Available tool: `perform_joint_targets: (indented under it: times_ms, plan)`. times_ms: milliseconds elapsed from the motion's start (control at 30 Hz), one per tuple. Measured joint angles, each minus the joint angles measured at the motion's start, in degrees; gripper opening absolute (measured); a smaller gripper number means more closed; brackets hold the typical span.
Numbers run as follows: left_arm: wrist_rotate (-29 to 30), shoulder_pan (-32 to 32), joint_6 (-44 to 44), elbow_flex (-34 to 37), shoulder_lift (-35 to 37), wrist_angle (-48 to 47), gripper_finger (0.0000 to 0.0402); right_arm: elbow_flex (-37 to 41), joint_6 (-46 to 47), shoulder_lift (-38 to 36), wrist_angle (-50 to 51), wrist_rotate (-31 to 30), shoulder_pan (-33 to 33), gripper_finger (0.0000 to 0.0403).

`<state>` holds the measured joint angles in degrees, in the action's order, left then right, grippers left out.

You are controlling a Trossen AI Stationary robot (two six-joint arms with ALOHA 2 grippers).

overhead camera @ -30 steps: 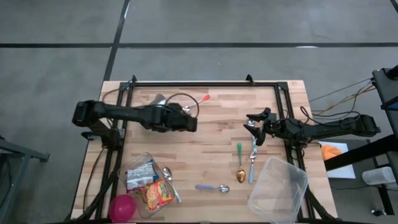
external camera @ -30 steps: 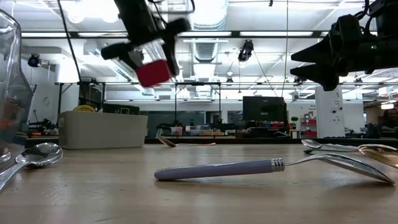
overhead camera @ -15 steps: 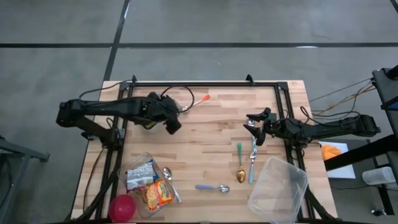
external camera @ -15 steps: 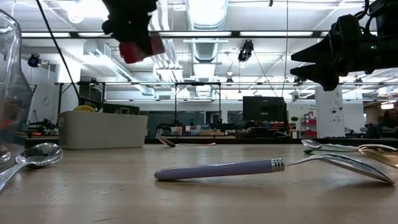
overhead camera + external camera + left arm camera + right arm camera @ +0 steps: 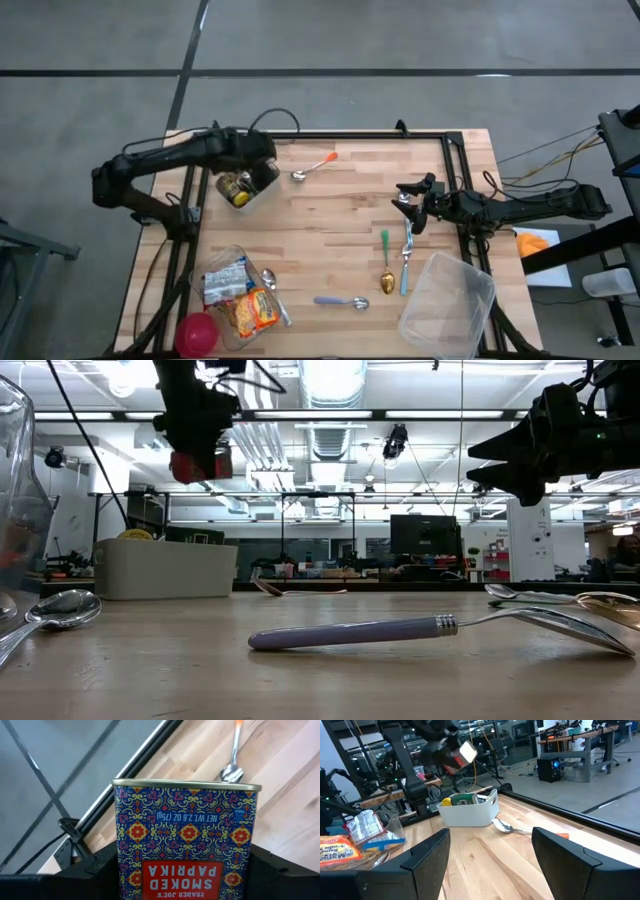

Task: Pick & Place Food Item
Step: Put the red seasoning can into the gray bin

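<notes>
The wooden table (image 5: 340,230) is carrying spoons and snack bags. The tin (image 5: 186,840) of smoked paprika is hanging clamped between the left gripper (image 5: 243,182) fingers, now above the white bin (image 5: 245,190) at the table's far left. A second ago it was nearer the middle, so release is probably next. The right gripper (image 5: 412,205) is waiting wide open, holding nothing.

Our left arm bends in from the tabletop's left edge toward its far left corner, its left hand (image 5: 243,183) raised well above the wood, pitched steeply down and clamped on a paprika tin (image 5: 186,840). Our right arm lies low and level along the right side, its right hand (image 5: 408,203) open, fingers spread, pointing toward the middle.
</notes>
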<state>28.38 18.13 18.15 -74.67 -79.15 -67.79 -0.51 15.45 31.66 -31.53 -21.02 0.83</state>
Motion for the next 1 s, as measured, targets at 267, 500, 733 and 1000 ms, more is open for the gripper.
perform_joint_targets:
  times_ms: [267, 500, 733, 1000]
  plan:
    - [-11.46, 13.04, -8.33, 1.34, -0.07, 1.51, 0.0285, 0.01, -0.01, 0.00, 0.00, -0.01, 0.01, 0.0276]
    - [-16.51, 18.04, -10.73, 8.75, -0.07, 6.75, 0.0285, 0.00, 0.00, 0.00, 0.00, 0.00, 0.01, 0.0276]
    - [-17.71, 18.23, -10.69, 13.39, -0.07, 10.13, 0.0285, 0.01, -0.01, 0.00, 0.00, 0.00, 0.01, 0.0276]
    - [-19.53, 18.23, -10.27, 17.75, 0.00, 18.03, 0.0285, -0.01, -0.01, 0.00, 0.00, 0.00, 0.00, 0.0276]
